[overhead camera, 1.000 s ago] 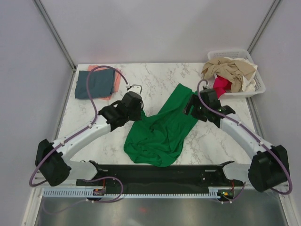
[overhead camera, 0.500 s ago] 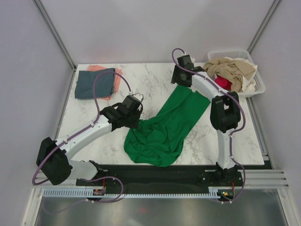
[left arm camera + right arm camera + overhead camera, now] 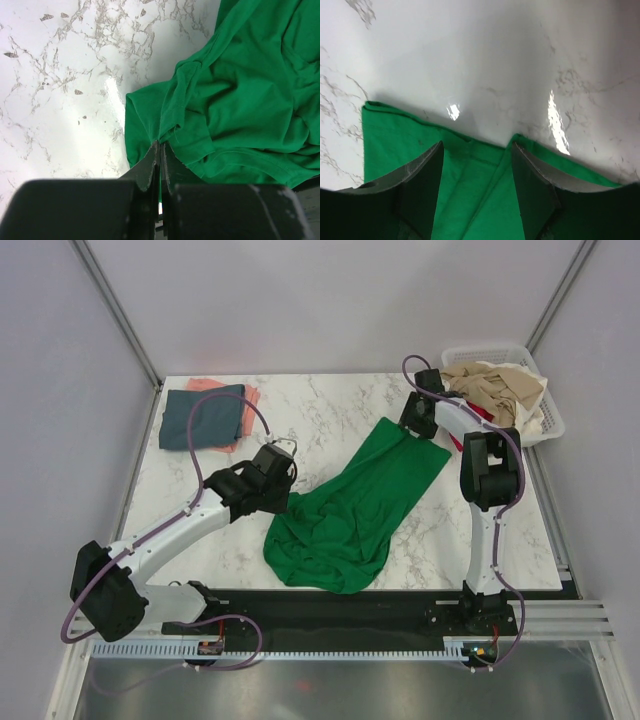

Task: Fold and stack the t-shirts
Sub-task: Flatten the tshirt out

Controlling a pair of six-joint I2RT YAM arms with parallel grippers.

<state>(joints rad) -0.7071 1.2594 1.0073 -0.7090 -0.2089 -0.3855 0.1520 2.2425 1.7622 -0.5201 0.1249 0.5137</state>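
The bright green t-shirt (image 3: 360, 505) lies crumpled and stretched diagonally across the middle of the table. My left gripper (image 3: 290, 494) is shut on a fold at its left edge; the left wrist view shows the closed gripper (image 3: 160, 145) pinching the green cloth (image 3: 240, 100). My right gripper (image 3: 416, 426) is open over the shirt's far right edge; in the right wrist view the spread gripper (image 3: 476, 147) straddles the green hem (image 3: 470, 190). A folded slate blue-grey t-shirt (image 3: 200, 418) lies on a salmon pink one (image 3: 248, 402) at far left.
A white slatted basket (image 3: 540, 435) stands at the far right, holding a beige t-shirt (image 3: 495, 385) and a magenta-red one (image 3: 481, 412). The cell walls close off the far side, left and right. A black rail (image 3: 330, 610) runs along the near edge.
My right arm swung from the shirt's right side up to the far edge, then right from the shirt's far corner. My left gripper drew slightly left with the cloth.
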